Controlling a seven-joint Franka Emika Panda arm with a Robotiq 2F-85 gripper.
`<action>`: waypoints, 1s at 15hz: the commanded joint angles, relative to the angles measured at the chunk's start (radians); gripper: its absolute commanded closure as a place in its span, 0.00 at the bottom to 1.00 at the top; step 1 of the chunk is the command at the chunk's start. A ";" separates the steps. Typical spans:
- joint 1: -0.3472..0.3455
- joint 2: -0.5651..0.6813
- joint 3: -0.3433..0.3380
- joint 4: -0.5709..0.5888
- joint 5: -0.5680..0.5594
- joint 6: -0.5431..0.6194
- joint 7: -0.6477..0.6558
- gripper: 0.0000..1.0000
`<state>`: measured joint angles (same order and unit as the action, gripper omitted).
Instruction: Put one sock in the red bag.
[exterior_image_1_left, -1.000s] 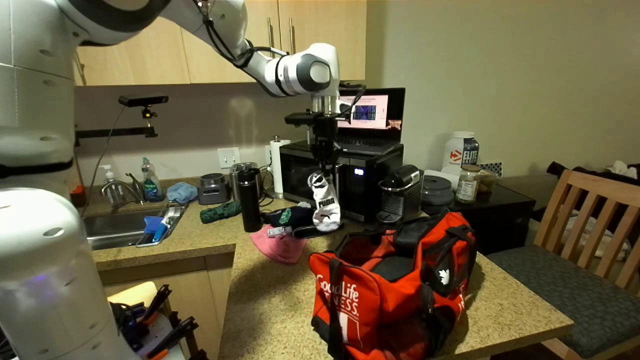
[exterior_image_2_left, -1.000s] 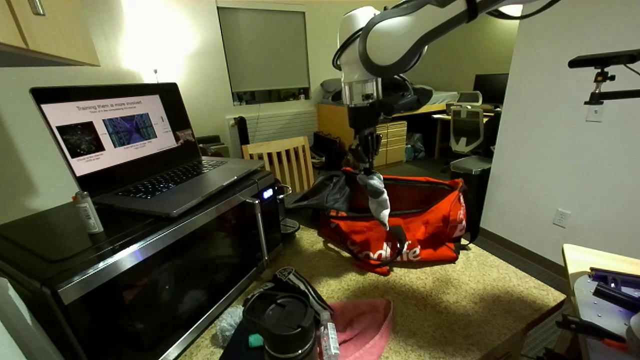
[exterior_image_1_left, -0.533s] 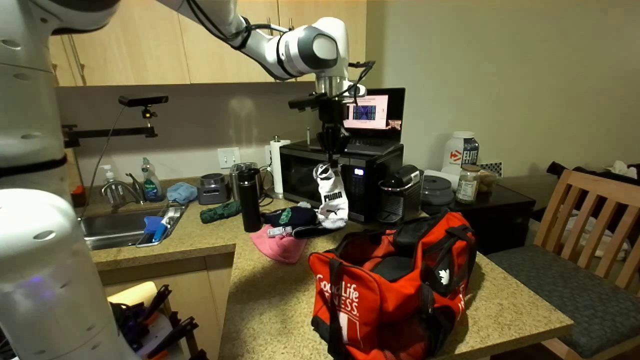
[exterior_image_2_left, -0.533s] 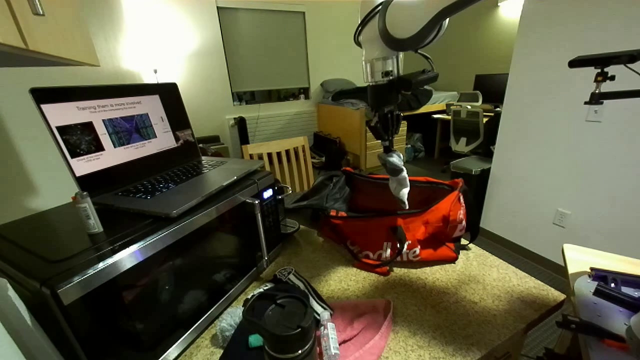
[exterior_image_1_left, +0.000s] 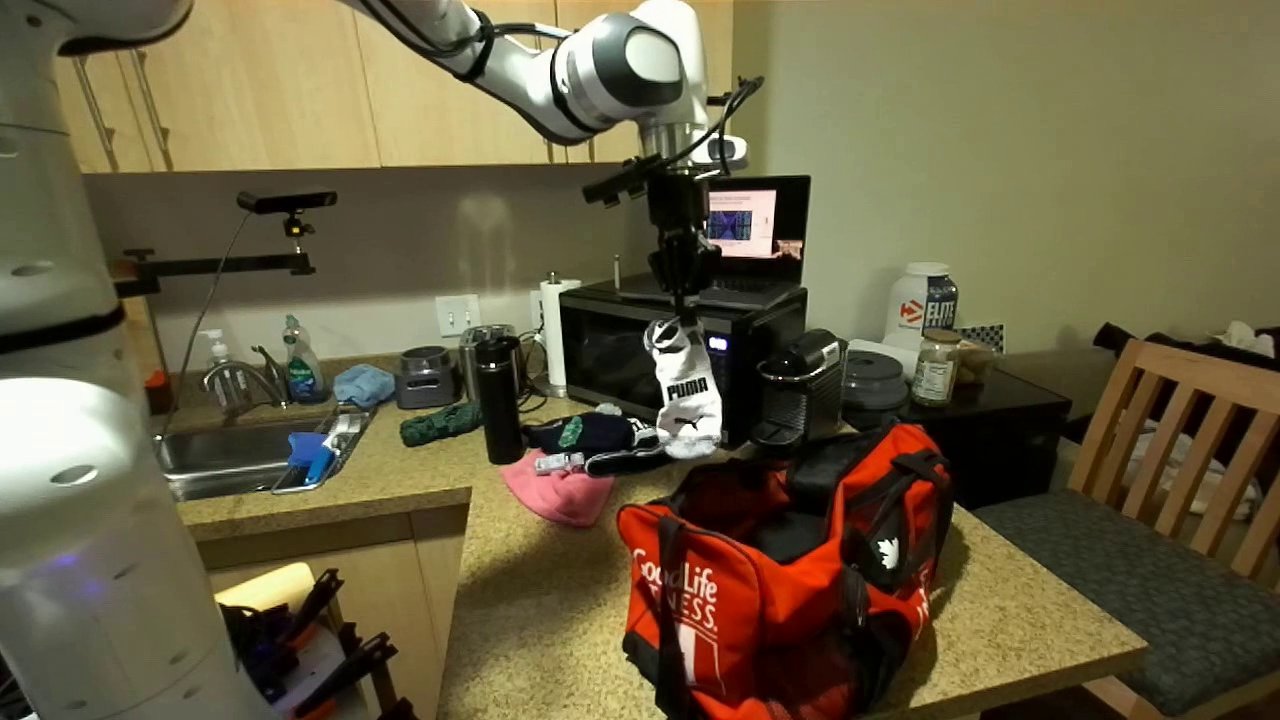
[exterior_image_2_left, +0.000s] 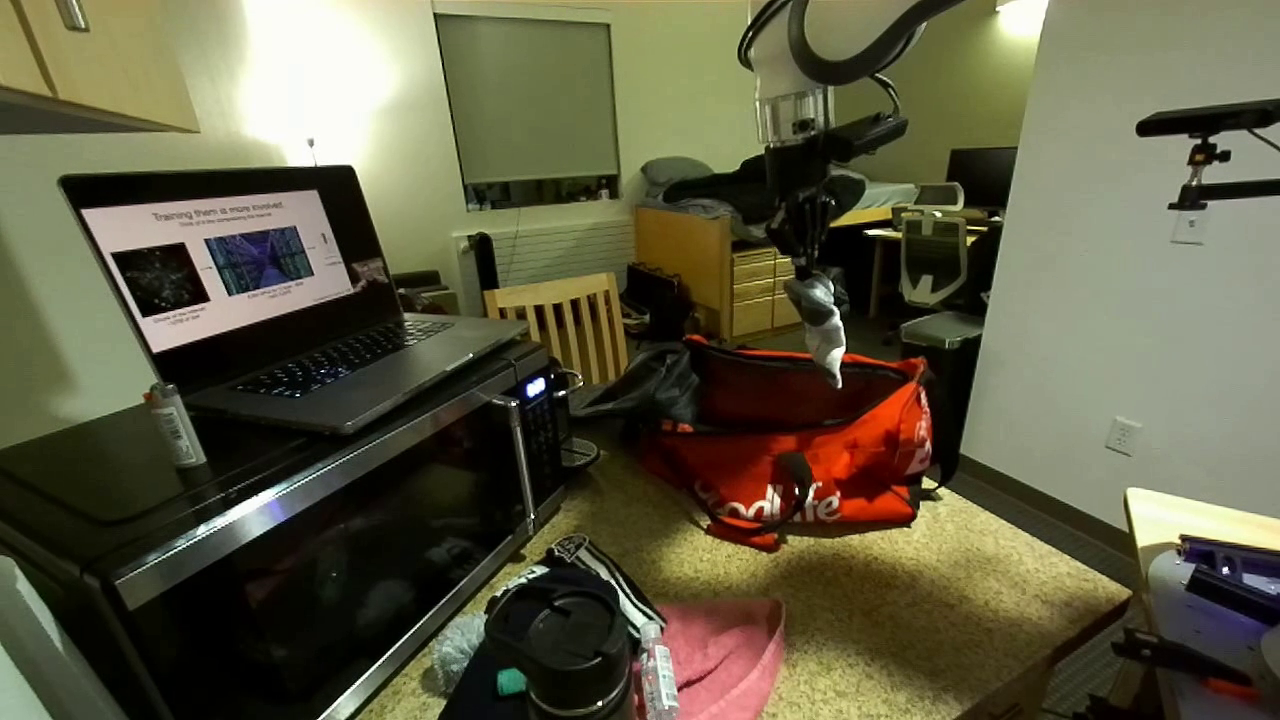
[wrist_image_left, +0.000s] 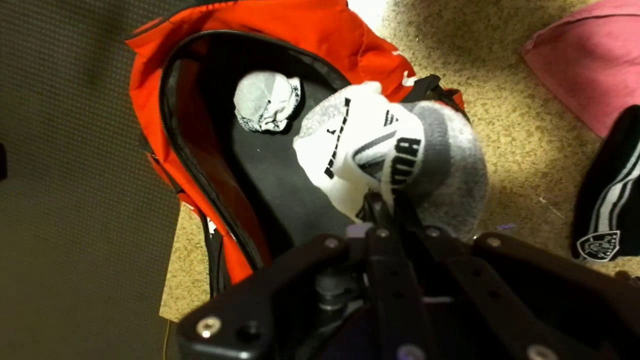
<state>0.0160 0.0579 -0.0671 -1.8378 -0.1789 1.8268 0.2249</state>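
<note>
A limp white and grey sock (exterior_image_1_left: 688, 395) with black print hangs from my gripper (exterior_image_1_left: 684, 306). The gripper is shut on the sock's top end, and its fingertips (wrist_image_left: 389, 204) pinch the cloth in the wrist view. The red bag (exterior_image_1_left: 740, 590) stands open on the counter. In an exterior view the sock (exterior_image_2_left: 824, 325) hangs with its lower end in front of the bag's opening (exterior_image_2_left: 870, 450). In the wrist view the sock (wrist_image_left: 370, 120) covers part of the bag's opening and near side. Another balled white-grey sock (wrist_image_left: 262, 97) lies inside the bag.
A pink fabric piece (exterior_image_1_left: 560, 490), a black bottle (exterior_image_1_left: 498, 400) and dark striped cloth items (exterior_image_2_left: 605, 575) lie or stand beside the bag. A microwave (exterior_image_2_left: 380, 560) with a laptop (exterior_image_2_left: 250, 270) and a coffee machine (exterior_image_1_left: 800, 385) stand behind.
My gripper has risen and moved right in both exterior views, carrying the sock from beside the bag toward its opening. The bag has not moved.
</note>
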 joint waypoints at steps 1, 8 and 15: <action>-0.015 -0.037 0.008 -0.041 -0.061 0.016 0.035 0.95; 0.000 0.016 0.027 -0.016 -0.086 0.080 0.048 0.95; -0.011 0.119 0.011 0.028 -0.105 0.142 0.068 0.95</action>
<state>0.0162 0.1402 -0.0465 -1.8346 -0.2561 1.9496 0.2653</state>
